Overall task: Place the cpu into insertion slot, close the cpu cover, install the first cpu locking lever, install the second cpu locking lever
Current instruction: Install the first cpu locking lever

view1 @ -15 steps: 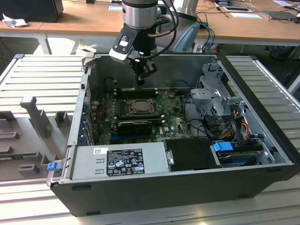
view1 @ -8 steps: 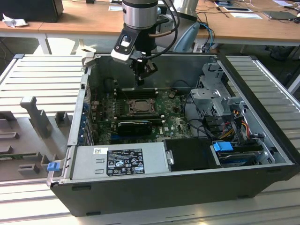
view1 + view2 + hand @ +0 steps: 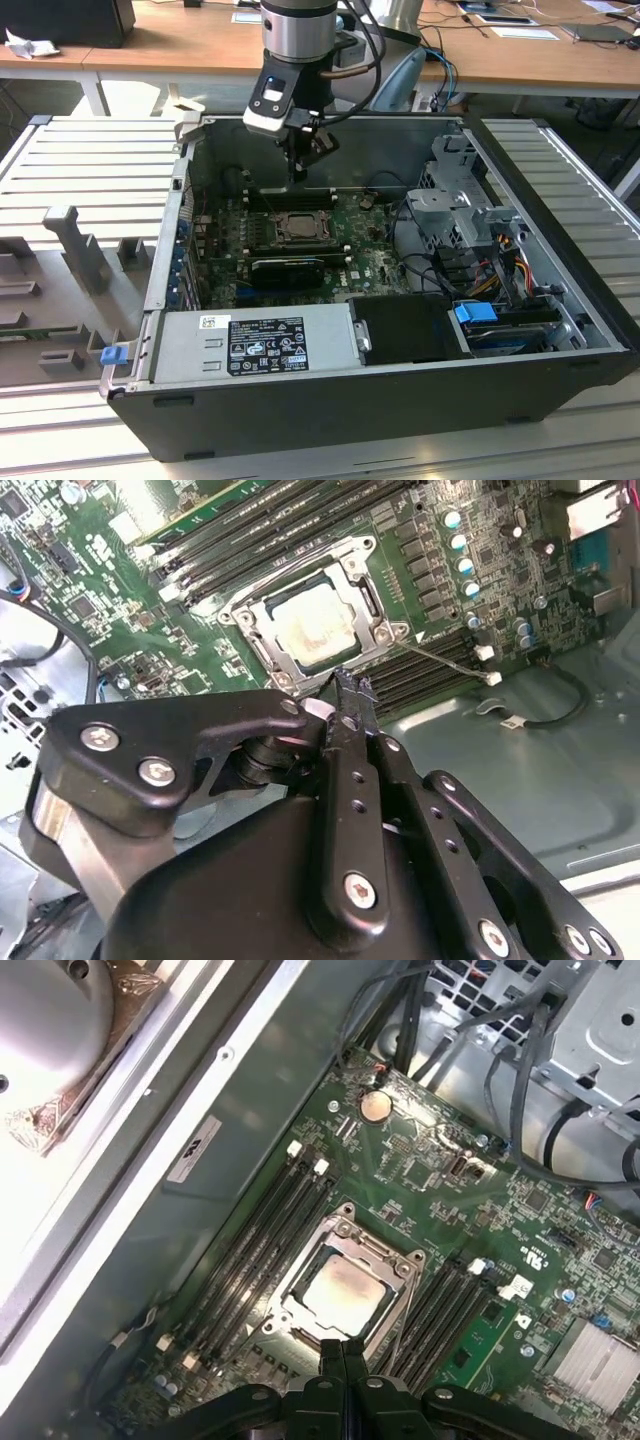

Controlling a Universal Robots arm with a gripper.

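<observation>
**Cpu [image 3: 342,1293] seated under the cpu cover [image 3: 385,1250], my gripper [image 3: 342,1348] at the insertion slot's [image 3: 290,1295] edge**

The cpu lies flat in the insertion slot. Its pale face shows through the window of the cpu cover, which lies down over it. My gripper hangs just above the slot's edge on my side, fingers pressed together with nothing between them. From my tips the cpu sits straight ahead and a little below, close by. In the second wrist view a thin locking lever [image 3: 445,660] angles out from the slot's corner. I judge it unlatched, with its root near my tips.
</observation>
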